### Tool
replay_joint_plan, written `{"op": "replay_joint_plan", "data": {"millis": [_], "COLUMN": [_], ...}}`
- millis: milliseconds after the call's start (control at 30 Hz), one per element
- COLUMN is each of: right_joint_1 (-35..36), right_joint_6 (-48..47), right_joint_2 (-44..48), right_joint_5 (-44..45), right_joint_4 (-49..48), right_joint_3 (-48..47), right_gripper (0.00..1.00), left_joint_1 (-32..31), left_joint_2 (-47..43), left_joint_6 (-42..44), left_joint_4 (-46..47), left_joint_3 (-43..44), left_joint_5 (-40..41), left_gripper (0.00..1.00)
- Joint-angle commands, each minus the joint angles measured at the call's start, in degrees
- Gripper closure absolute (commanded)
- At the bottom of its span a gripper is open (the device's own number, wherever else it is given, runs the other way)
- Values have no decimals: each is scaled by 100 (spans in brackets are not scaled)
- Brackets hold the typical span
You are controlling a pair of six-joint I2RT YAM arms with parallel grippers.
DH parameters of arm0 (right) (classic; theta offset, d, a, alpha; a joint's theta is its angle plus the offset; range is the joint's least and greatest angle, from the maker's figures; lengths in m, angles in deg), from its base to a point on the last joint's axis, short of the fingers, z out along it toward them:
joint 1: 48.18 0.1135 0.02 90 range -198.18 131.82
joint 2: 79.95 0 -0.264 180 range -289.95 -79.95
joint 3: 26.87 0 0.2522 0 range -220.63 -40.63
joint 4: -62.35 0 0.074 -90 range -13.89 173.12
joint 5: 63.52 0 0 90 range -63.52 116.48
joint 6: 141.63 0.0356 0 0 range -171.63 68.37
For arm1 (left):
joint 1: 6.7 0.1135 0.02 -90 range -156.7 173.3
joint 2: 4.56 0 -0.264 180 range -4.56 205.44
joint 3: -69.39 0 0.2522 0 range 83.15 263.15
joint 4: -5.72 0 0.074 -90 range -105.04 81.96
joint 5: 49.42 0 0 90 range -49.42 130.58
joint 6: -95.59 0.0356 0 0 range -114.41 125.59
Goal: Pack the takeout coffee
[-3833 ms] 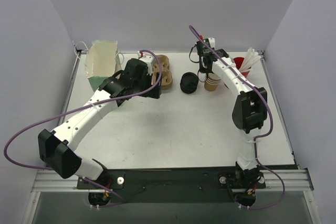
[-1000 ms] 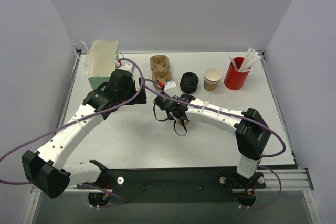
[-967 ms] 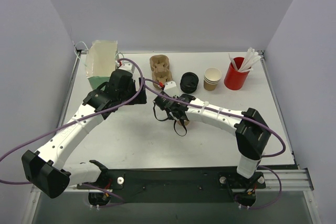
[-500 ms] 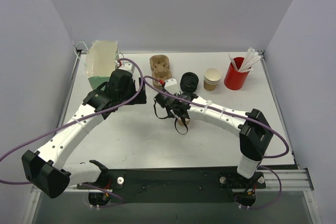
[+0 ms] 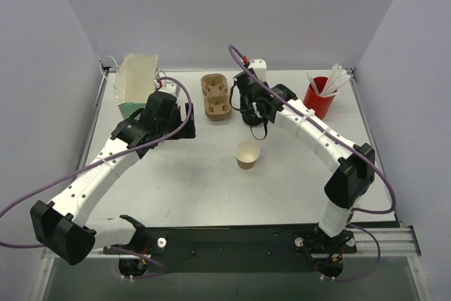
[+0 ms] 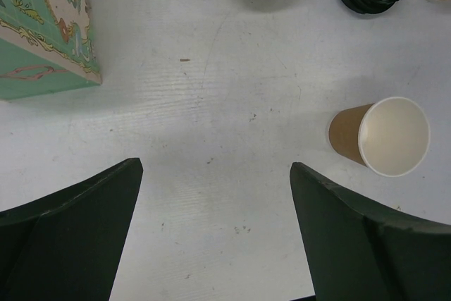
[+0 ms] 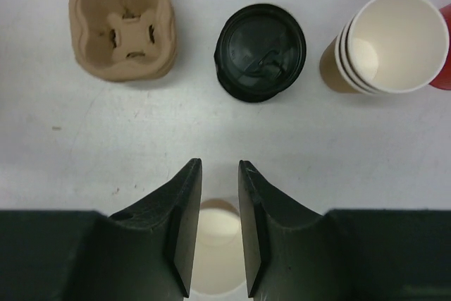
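Note:
A single brown paper cup stands upright on the table with no lid, its pale inside showing; the left wrist view has this cup at the right. No lidded takeout coffee is in view. My right gripper hangs high over the stack of black lids. Its jaws stand a narrow gap apart and hold nothing, and the cup shows far below through that gap. My left gripper is wide open over bare table, between the bag and the cup.
A green and cream paper bag stands at the back left. A cardboard cup carrier lies left of the lids. A stack of lidless tan cups and a red cup with white sticks stand at the back right.
My right gripper let go of the cup, rose and swung back over the lids. The cup stays standing on the table. The left arm has moved a little.

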Motion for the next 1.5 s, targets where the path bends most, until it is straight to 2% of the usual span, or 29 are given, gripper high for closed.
{"op": "replay_joint_plan", "data": {"millis": [0,267,467,1000,1467], "right_joint_1": [-409,-989,-990,-955,-955], "right_joint_6": [-247,-370,-388,-589,-695], "right_joint_2": [-619,-1787,-2272,-2923,-3195], "right_joint_5": [-222,-856,-961,-742,-601], "right_joint_4": [114,114,140,263,281], "right_joint_3": [-649,-1441,-1828,-2294,-2461], "right_gripper": [77,80,80,80,86], "left_joint_1": [70,132,158,193,220], "left_joint_2": [104,236,350,377,403], "left_joint_6": [139,192,200,192,183], "left_joint_4": [127,100,100,92,39], "left_joint_3": [378,528,589,554,625], "left_joint_5": [-120,-208,-269,-296,-313], "left_gripper": [3,2,2,3,2]}}
